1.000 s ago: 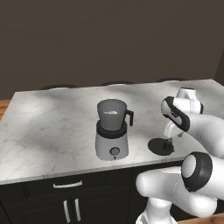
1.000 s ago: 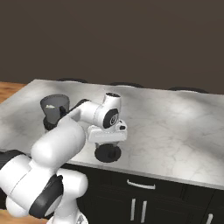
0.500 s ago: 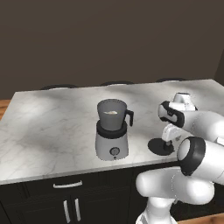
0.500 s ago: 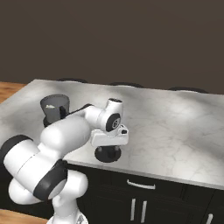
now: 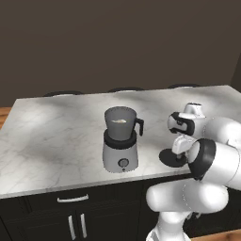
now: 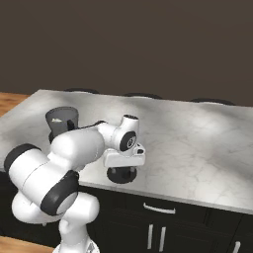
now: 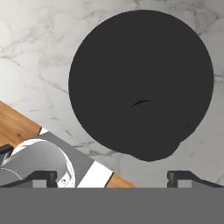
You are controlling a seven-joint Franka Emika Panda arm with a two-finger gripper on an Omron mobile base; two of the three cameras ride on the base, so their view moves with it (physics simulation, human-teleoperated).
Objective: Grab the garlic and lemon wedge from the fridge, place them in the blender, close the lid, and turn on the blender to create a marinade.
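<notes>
Hand view shows you the hand (image 7: 112, 176), fingers spread apart, directly over the black lid (image 7: 141, 83) lying on the marble bench (image 7: 35, 61).

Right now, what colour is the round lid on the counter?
Black; the lid shows best in the hand view.

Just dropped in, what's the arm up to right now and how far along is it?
The arm is bent low over the lid, which lies flat on the marble counter near the front edge, to the right of the blender. The hand hangs directly above the lid with its jaws wide open, holding nothing. The blender's jar stands uncovered with something pale inside. So the lid is not yet picked up or fitted, and picking it up looks like the likely next move.
</notes>
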